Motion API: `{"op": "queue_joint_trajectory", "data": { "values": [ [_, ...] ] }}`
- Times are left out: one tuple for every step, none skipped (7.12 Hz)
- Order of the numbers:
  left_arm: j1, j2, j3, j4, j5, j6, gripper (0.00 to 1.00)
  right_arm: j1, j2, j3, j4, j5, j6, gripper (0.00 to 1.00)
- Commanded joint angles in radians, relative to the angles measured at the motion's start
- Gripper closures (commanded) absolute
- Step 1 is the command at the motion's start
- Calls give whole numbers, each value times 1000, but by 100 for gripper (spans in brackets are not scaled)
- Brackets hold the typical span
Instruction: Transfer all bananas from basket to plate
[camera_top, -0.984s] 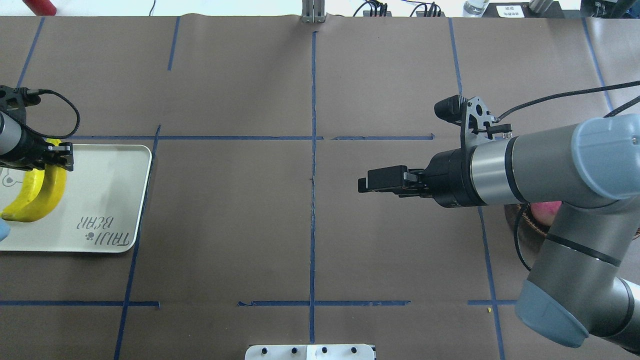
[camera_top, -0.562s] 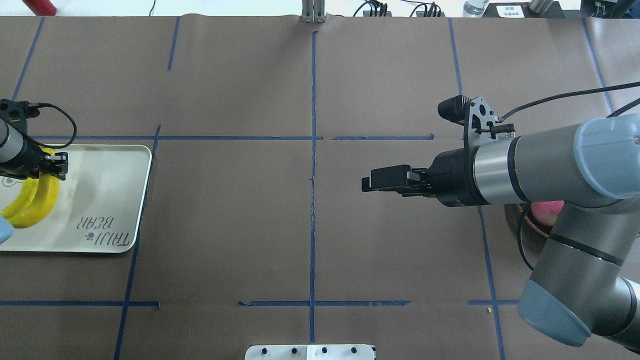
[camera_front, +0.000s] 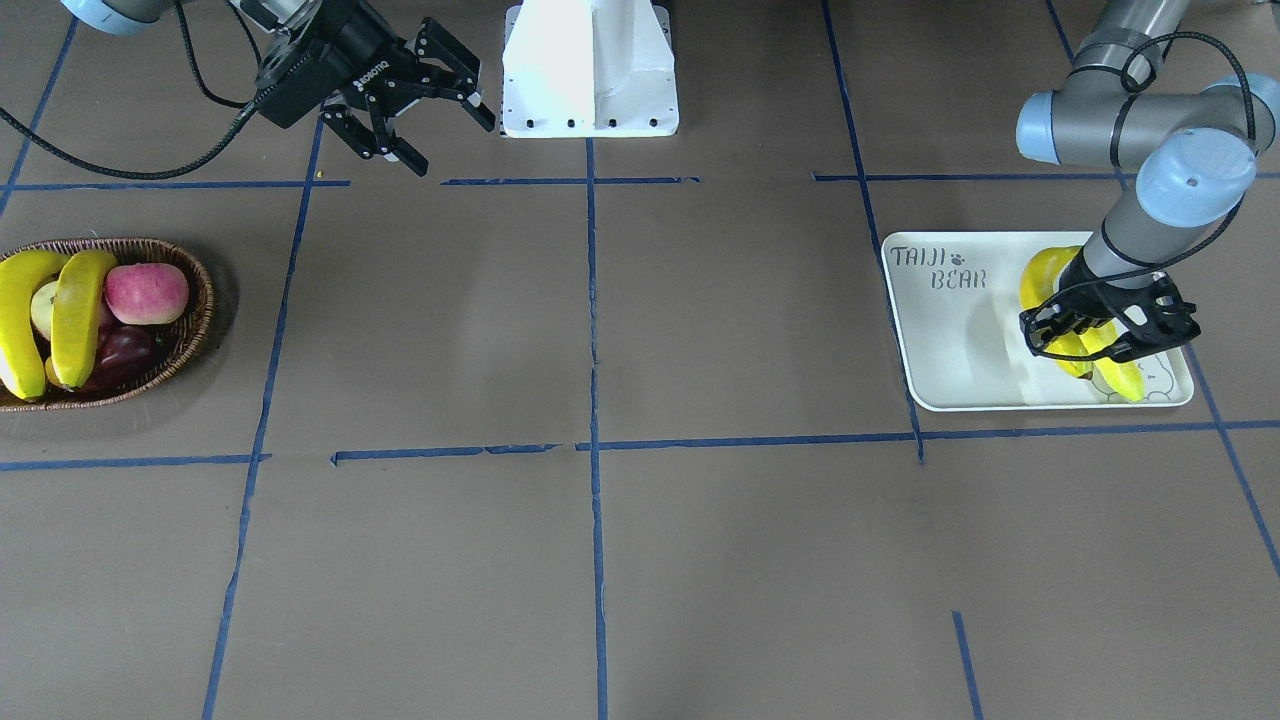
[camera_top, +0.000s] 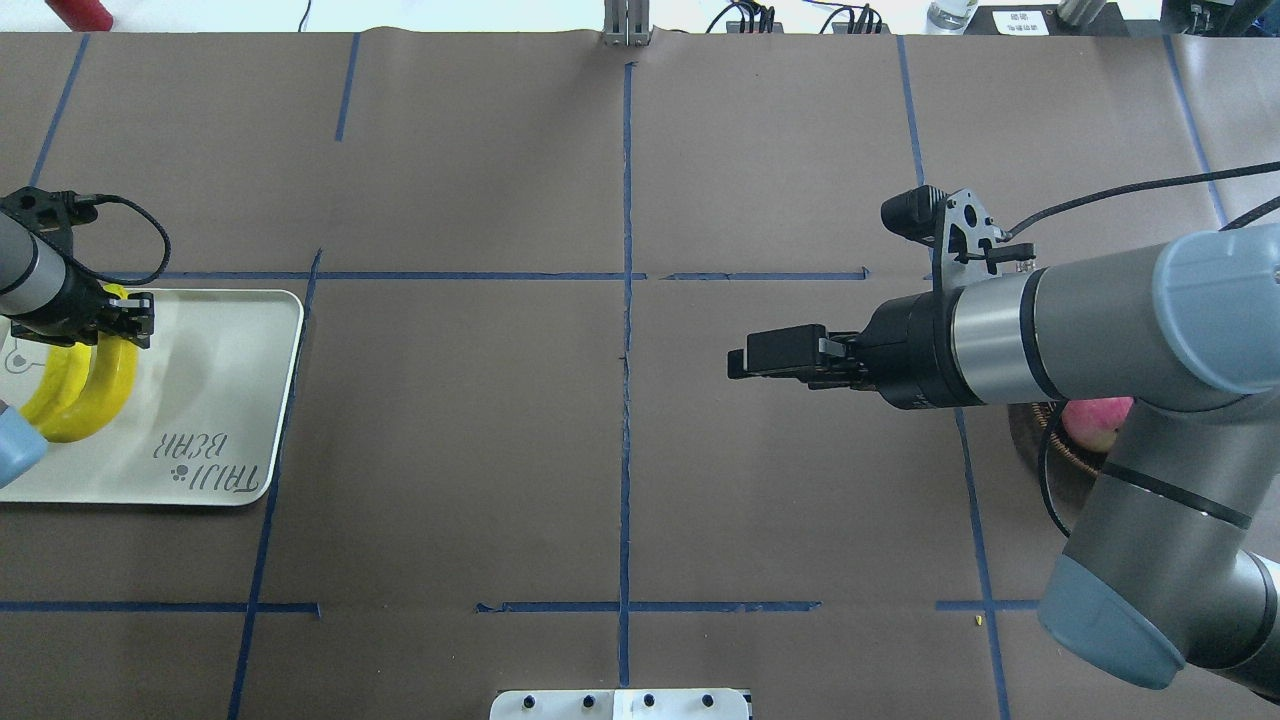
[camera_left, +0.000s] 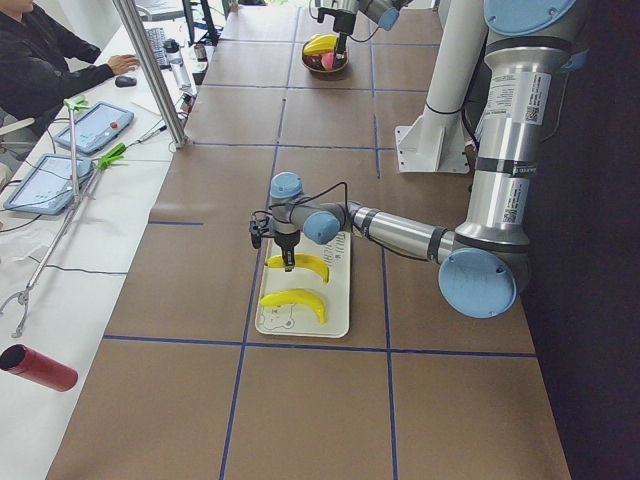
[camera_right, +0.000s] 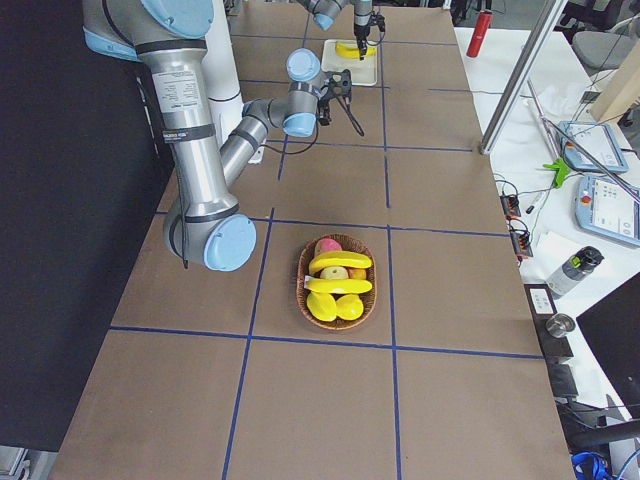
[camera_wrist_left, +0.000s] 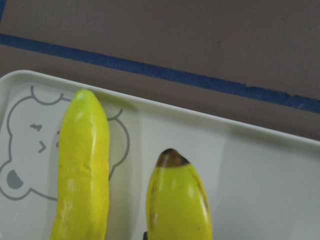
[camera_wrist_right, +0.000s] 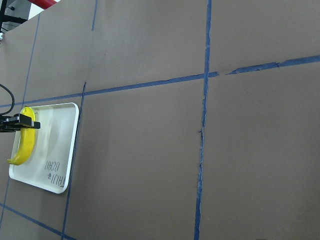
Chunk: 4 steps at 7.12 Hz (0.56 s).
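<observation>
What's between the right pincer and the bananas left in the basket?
Nothing visible. Only bare table lies between the open right pincer and the basket. Both bananas lie on top of the apples, uncovered.

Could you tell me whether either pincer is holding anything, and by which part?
The right pincer is open and empty. The left pincer holds a banana near one end, just over the plate.
</observation>
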Motion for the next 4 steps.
{"op": "queue_joint_trajectory", "data": {
  "values": [
    [-14,-1,9,-4,2,77,1,9,-4,-1,-2,3,0,1],
    [-49,4,-4,-4,-3,120,1,35,-16,7,-30,13,-2,1],
    [-88,2,-46,11,-20,124,1,95,-22,14,-107,47,-12,1],
    [-96,1,-123,61,-71,122,1,148,-36,22,-192,87,-59,1]
  ]
}}
